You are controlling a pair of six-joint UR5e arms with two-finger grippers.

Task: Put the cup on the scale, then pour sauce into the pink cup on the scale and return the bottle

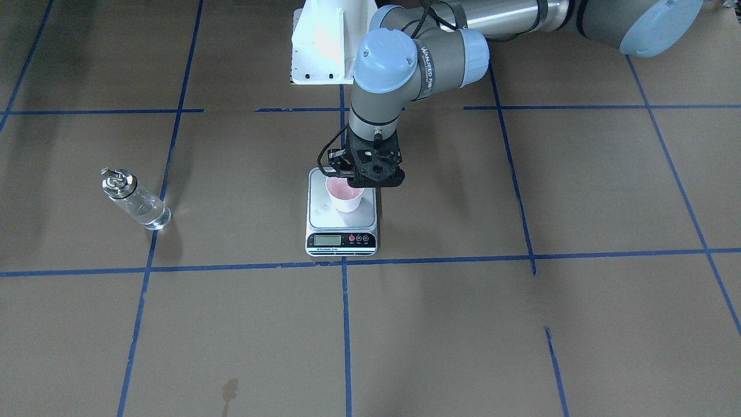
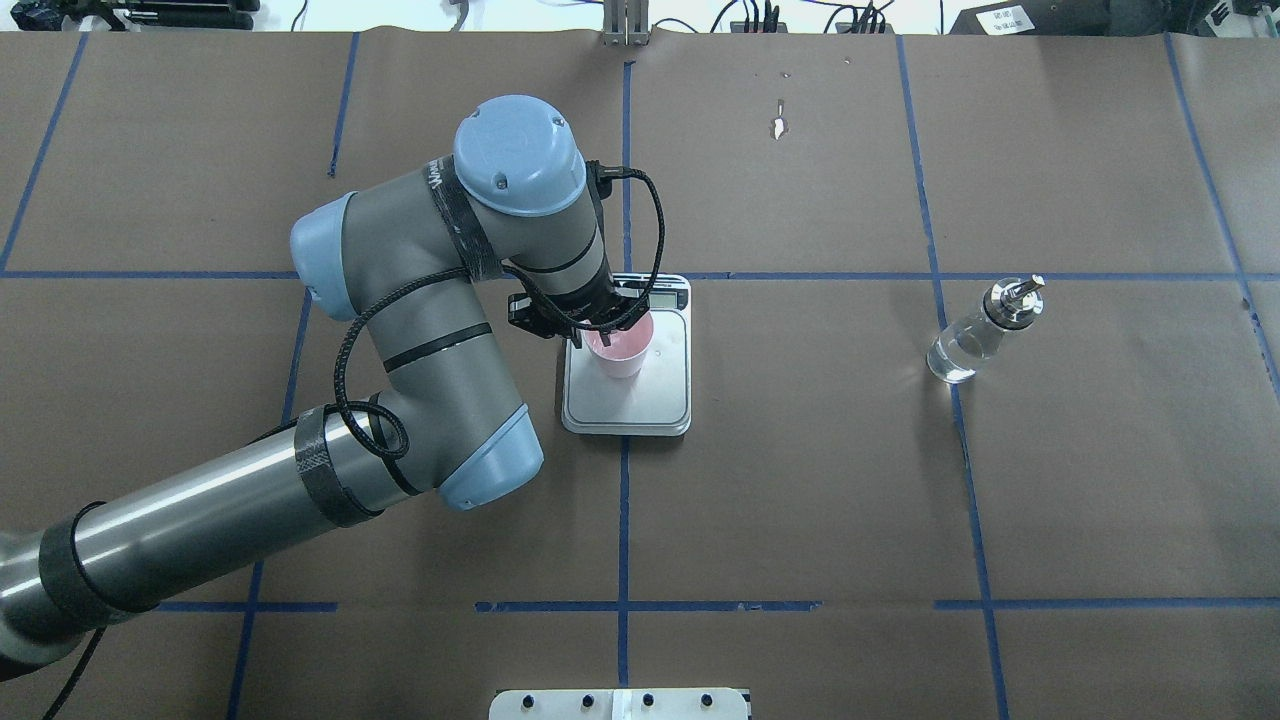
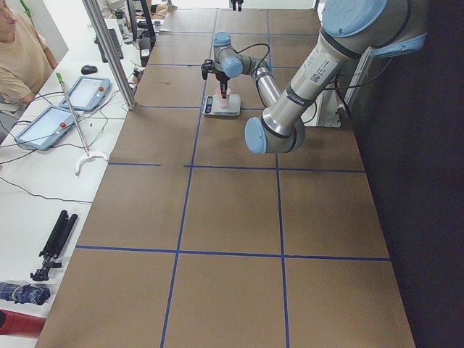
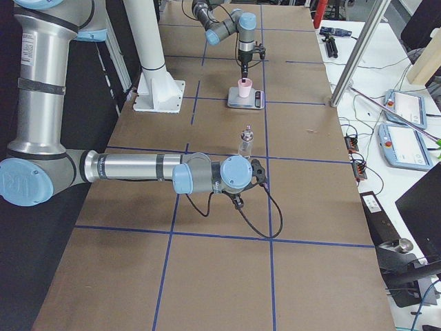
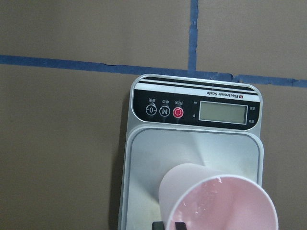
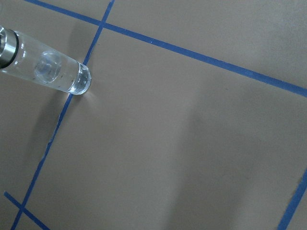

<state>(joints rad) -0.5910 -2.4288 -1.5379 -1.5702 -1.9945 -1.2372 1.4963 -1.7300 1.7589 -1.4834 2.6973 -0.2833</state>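
**On the scale: step 1 (cup placement), near its end**

- Cup (image 1: 345, 197): upright, open side up, about mid-platform on the scale (image 1: 322, 213), away from the display (image 5: 222, 112). The pink inside shows no pooled liquid. The base looks seated, though I cannot confirm that its full weight is down. No digits are legible on the display.
- Left tool (image 1: 354, 184): directly above the cup, pointing down. In the wrist view its 2 fingertips (image 5: 158, 225) sit close together at the cup's rim, 1 on either side of the wall. I read this as starting to release the cup's wall.
- Bottle (image 1: 138, 201): upright on the counter (image 1: 521, 324), well apart from the scale on the robot's right side, its base on a blue tape line (image 1: 159, 197). Clear sauce (image 1: 149, 213) fills the lower part and the metal cap is on.
- Right tool (image 4: 238, 199): near the bottle but apart from it, not touching. It shows only in the side view, so I cannot tell whether it is released or clenched.

Judgement: 1 of 3 steps is nearly done; the pour and the bottle's return are untouched.

The next move calls for fully letting go of the wall, then a straight vertical lift. The inner finger must clear the rim without dragging or tipping the light cup. After that the right arm needs an open approach to the bottle's body.
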